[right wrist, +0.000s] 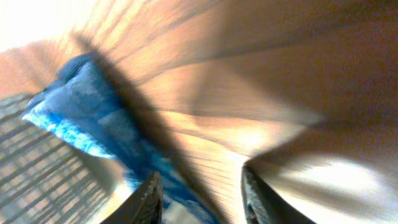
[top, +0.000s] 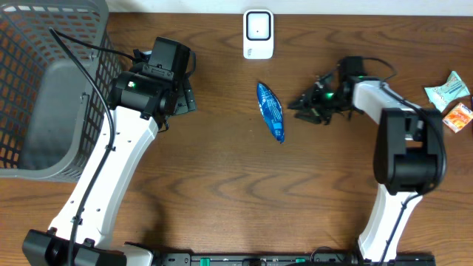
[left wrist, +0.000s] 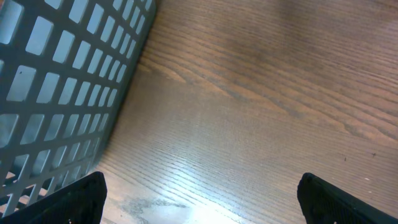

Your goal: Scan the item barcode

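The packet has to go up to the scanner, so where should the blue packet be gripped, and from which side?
Probably grip the blue packet across its narrow middle, from above, with the right gripper, which is nearest. It lies flat on the table, long and slim with tapered ends, so the jaws can span its width; an end grip might let it droop.

Overhead is sharp and evenly lit. Left wrist shows soft glare on the surface (left wrist: pixel 205 208). Right wrist is motion-blurred, the blue packet (right wrist: pixel 81 118) smeared, top-left corner overexposed.
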Tool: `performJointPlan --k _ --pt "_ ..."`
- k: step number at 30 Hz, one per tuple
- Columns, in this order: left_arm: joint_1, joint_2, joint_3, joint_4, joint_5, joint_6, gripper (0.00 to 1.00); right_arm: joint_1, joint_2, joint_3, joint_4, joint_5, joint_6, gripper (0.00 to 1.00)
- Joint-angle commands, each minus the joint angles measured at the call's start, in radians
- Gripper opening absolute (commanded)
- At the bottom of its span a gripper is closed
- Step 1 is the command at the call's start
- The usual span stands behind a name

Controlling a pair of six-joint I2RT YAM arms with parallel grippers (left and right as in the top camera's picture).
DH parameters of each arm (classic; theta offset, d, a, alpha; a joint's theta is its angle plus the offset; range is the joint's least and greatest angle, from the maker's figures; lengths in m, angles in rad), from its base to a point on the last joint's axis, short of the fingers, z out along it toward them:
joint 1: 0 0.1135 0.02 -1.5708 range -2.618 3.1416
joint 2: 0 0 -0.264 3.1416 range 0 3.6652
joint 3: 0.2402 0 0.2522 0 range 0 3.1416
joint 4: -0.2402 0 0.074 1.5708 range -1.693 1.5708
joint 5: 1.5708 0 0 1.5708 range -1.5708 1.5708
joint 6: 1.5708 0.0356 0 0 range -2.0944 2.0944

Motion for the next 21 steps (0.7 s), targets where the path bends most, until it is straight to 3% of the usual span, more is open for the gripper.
performJointPlan --k 1,6,11,14,21 --pt "0.002 0.002 0.002 -0.003 -0.006 -0.009 0.98 0.006 -0.103 0.015 -0.046 0.267 -0.093 0.41" --pt "0.002 0.002 0.002 -0.003 -0.006 -0.009 0.98 0.096 -0.227 0.015 -0.061 0.379 -0.214 0.5" --pt "0.002 0.002 0.002 -0.003 -0.006 -0.009 0.98 0.257 -0.268 0.015 -0.005 0.578 -0.277 0.83" --pt "0.002 0.002 0.002 -0.003 -0.006 -0.009 0.98 0.358 -0.251 0.015 0.03 0.737 -0.278 0.97" --pt "0.002 0.002 0.002 -0.003 -0.006 -0.009 0.98 0.537 -0.173 0.015 0.084 1.067 -0.278 0.99"
